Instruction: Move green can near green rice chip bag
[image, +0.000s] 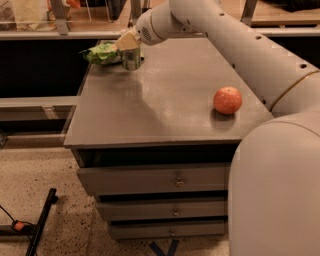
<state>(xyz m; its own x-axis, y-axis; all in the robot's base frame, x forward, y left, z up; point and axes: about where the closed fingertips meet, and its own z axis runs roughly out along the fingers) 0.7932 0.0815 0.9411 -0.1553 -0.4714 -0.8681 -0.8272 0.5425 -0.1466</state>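
The green can (131, 60) stands upright on the grey table top (165, 100) at its far left corner. The light-green rice chip bag (102, 52) lies just left of the can, touching or nearly touching it. My gripper (127, 42) is at the end of the white arm reaching in from the right. It sits directly over the top of the can and hides the can's lid.
A round orange fruit (227, 100) sits near the right edge of the table. The table is a drawer cabinet with several drawers (175, 180). A shelf with a rail (60, 35) runs behind it. My white body (280, 190) fills the lower right.
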